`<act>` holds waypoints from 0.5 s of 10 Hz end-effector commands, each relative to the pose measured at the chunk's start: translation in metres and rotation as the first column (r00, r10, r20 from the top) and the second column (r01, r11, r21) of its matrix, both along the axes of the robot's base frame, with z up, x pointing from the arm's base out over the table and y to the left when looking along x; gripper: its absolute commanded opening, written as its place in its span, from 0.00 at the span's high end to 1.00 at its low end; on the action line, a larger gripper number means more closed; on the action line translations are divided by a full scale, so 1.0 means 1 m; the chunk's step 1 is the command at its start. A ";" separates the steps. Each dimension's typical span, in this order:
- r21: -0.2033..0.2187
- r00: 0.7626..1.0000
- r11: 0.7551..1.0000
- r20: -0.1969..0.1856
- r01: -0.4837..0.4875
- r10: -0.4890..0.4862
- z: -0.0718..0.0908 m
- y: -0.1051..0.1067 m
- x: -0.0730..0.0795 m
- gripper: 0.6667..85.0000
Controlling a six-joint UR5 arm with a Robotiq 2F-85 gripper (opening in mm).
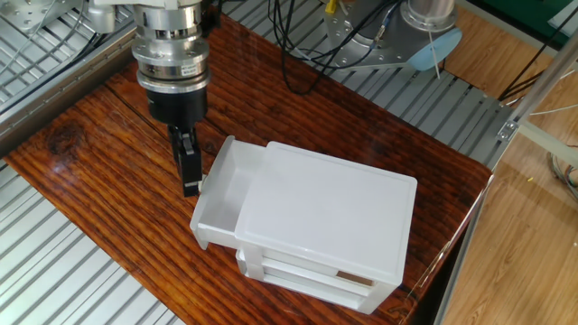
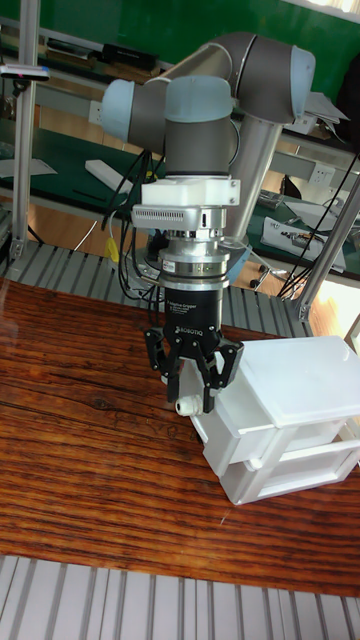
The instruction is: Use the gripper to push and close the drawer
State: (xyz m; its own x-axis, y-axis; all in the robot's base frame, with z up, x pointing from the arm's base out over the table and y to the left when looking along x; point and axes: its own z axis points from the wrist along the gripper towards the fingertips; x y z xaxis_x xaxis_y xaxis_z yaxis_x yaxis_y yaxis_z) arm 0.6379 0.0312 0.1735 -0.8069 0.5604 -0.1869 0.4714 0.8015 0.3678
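Observation:
The drawer (image 1: 219, 193) is the top tray of a small white cabinet (image 1: 334, 212) and sticks out part way toward the left, its inside bare. My gripper (image 1: 191, 186) hangs tilted at the drawer's front wall, fingers partly open with nothing between them. In the tall fixed view the gripper (image 2: 194, 398) sits right at the drawer front (image 2: 224, 412), with the small round knob (image 2: 180, 406) just beside the fingertips. Whether the fingers press on the front wall is too close to tell.
The cabinet stands on a dark wooden tabletop (image 1: 99, 181) edged by ribbed metal. One lower drawer sits flush in the cabinet. Black cables (image 1: 307, 54) and the robot base (image 1: 424, 23) lie behind.

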 end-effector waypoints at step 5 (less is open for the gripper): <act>-0.108 0.994 0.992 -0.093 -0.071 0.061 0.024 -0.026 -0.020 0.51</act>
State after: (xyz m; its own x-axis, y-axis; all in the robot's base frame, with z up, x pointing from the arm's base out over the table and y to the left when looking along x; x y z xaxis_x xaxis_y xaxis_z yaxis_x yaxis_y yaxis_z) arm 0.6342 0.0159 0.1787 -0.8308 0.5178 -0.2041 0.4501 0.8407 0.3010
